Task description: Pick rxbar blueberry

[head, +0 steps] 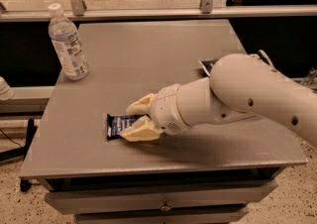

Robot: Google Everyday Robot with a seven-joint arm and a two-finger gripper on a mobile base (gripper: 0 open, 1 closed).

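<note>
The rxbar blueberry (118,124), a small flat dark navy wrapper with white text, lies on the grey table (148,44) near the front left. My gripper (137,118) reaches in from the right and sits low over the bar's right end. One cream finger (141,104) is on the far side of the bar and the other is on the near side. Both are still closing on it. The bar's right end is hidden by the gripper, and the bar still rests on the table.
A clear water bottle (69,44) stands upright at the back left of the table. A dark blue packet (208,66) shows partly behind my arm at the right. The table's front edge lies just below the gripper. A second bottle (4,89) is off the table at the left.
</note>
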